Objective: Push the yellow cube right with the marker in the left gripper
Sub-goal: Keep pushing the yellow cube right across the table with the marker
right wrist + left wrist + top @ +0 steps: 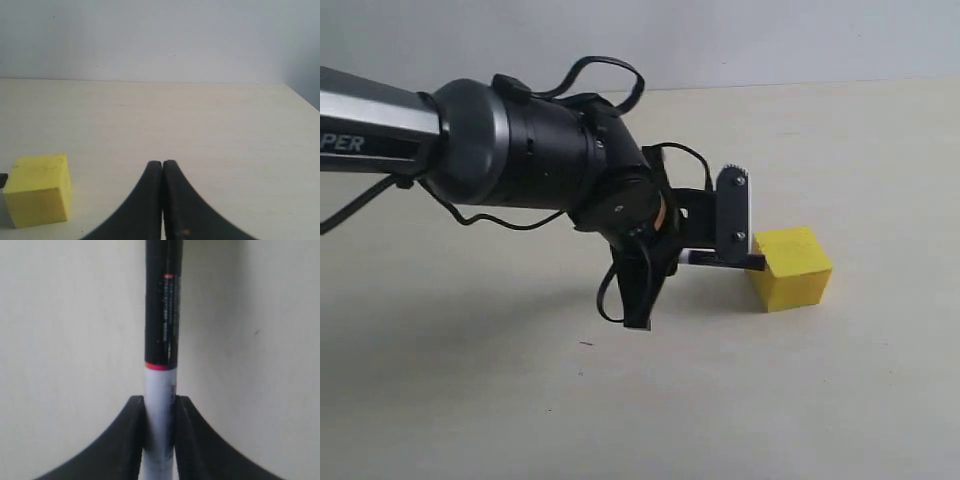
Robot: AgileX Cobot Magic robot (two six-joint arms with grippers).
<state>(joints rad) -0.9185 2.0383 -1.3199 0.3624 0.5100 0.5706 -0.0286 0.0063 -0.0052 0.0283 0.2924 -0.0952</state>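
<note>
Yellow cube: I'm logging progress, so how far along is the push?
Done: the left gripper is clamped on the marker. In hand: in the exterior view the marker's black end appears to touch the yellow cube on its arm-facing side. Left: driving the cube rightward.

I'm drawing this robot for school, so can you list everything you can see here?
yellow cube: one, bright yellow, on the table to the right of the left gripper in the exterior view.
marker: one, black and white with a thin red ring, held in the left gripper, its black end at the cube's left face.
table: one, pale cream, under everything.
wall: one, light grey, behind the table.
cables: several, black, looping over the left arm.
left arm: one, black and silver, reaching in from the left.
left gripper: one, black, shut on the marker.
right gripper: one, black, shut and empty, away from the cube.
</note>
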